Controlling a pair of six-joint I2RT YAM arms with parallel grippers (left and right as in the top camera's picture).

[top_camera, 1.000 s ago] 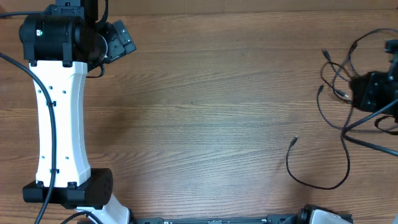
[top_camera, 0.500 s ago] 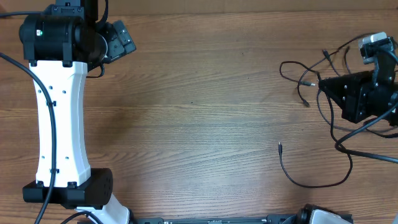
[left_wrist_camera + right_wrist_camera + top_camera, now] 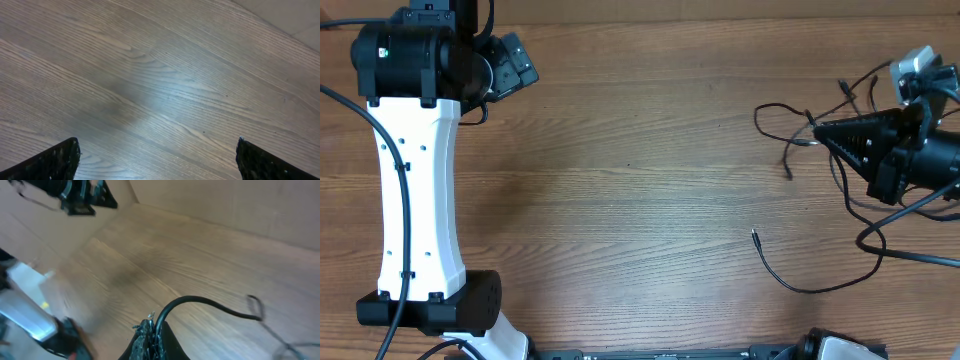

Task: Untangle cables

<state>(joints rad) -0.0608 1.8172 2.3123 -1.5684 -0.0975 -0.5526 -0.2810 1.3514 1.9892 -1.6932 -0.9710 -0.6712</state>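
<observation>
Thin black cables (image 3: 840, 150) lie tangled at the table's right side, with loose plug ends (image 3: 787, 172) pointing left. One strand (image 3: 810, 287) curves along the front right, its plug at the left end. My right gripper (image 3: 817, 126) is shut on a cable (image 3: 210, 302) and holds it above the table; the strand arcs out from between the fingers (image 3: 152, 330) in the right wrist view. My left gripper (image 3: 515, 62) is at the far left back, open and empty, with only bare wood between its fingertips (image 3: 157, 155).
The left arm's white link (image 3: 415, 190) runs down the left side of the table. A thicker black arm wire (image 3: 910, 250) trails at the right edge. The right wrist view is blurred.
My right gripper has moved left and risen with a cable in it. The tangle's strands have been dragged leftward, and the front strand's plug end has shifted left.
</observation>
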